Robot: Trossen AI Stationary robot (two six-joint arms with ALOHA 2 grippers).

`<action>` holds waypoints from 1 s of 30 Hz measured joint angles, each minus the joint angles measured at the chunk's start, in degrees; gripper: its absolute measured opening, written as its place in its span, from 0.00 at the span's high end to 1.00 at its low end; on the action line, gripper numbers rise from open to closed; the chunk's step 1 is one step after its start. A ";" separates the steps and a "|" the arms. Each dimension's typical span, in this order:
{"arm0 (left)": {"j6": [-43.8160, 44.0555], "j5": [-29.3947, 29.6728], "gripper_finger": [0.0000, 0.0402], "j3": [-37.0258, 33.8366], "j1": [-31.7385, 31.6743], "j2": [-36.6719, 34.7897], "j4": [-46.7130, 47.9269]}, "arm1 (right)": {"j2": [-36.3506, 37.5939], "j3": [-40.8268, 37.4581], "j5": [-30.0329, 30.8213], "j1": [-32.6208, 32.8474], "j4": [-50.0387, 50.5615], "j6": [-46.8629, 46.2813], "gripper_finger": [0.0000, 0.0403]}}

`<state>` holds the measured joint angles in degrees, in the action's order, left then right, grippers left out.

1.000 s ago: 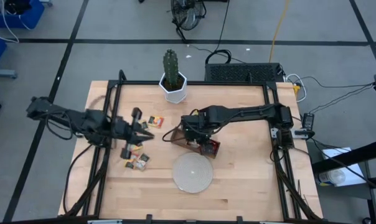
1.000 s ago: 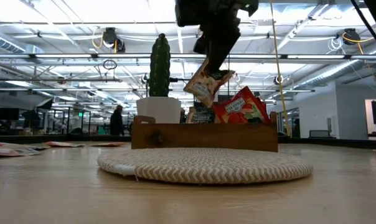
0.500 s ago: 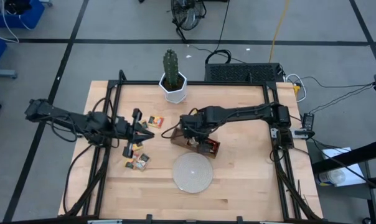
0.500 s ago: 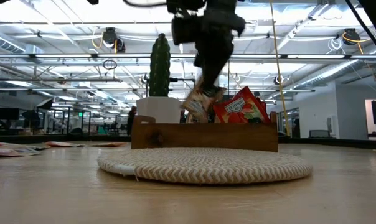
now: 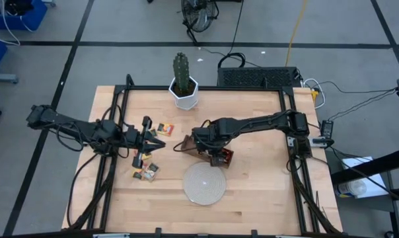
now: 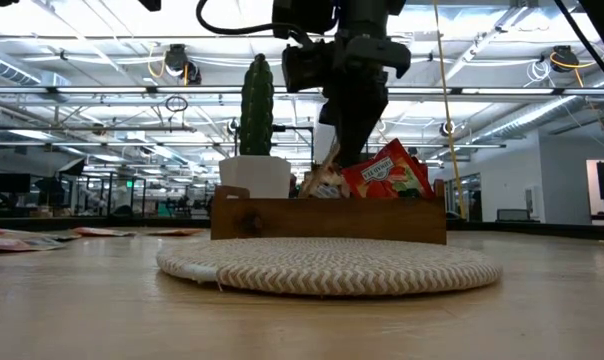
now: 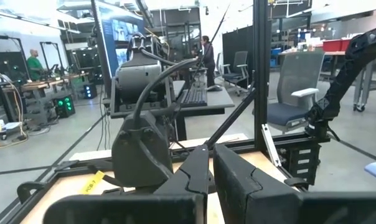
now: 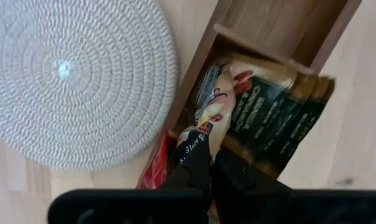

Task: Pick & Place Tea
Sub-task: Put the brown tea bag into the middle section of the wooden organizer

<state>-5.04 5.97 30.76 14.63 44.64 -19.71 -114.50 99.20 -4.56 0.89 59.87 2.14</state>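
Pale wood of the table (image 5: 252,198) is showing all around. Over on the left, the left gripper (image 5: 158,142) is hovering with fingers nearly together, gripping nothing, above the loose tea sachets (image 5: 145,172) that are lying on the table. Behind them a cactus (image 5: 181,71) is standing in a white pot. At centre, the right gripper (image 8: 208,163) is reaching down into the wooden tray (image 6: 327,218), fingers clamped on a tea sachet (image 8: 210,124) that is sitting among the dark packets (image 8: 272,124) already in that compartment. A woven mat (image 6: 327,262) is lying just in front of the tray, hiding its base in the low view.
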 joint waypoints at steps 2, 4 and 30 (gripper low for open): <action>-0.02 0.03 0.92 0.00 0.00 0.00 -0.02 | 0.00 0.00 0.01 -0.02 -0.88 0.10 1.00; -0.02 0.03 0.92 0.00 0.00 0.00 -0.10 | 0.00 0.00 -0.02 -0.04 -1.96 0.28 1.00; 0.50 0.06 0.92 0.04 0.00 0.00 0.11 | 0.11 -5.16 -0.06 -0.04 -10.33 -0.48 0.95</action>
<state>-4.53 6.02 30.81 14.63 44.64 -19.60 -114.39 94.04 -4.62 0.84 49.55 1.66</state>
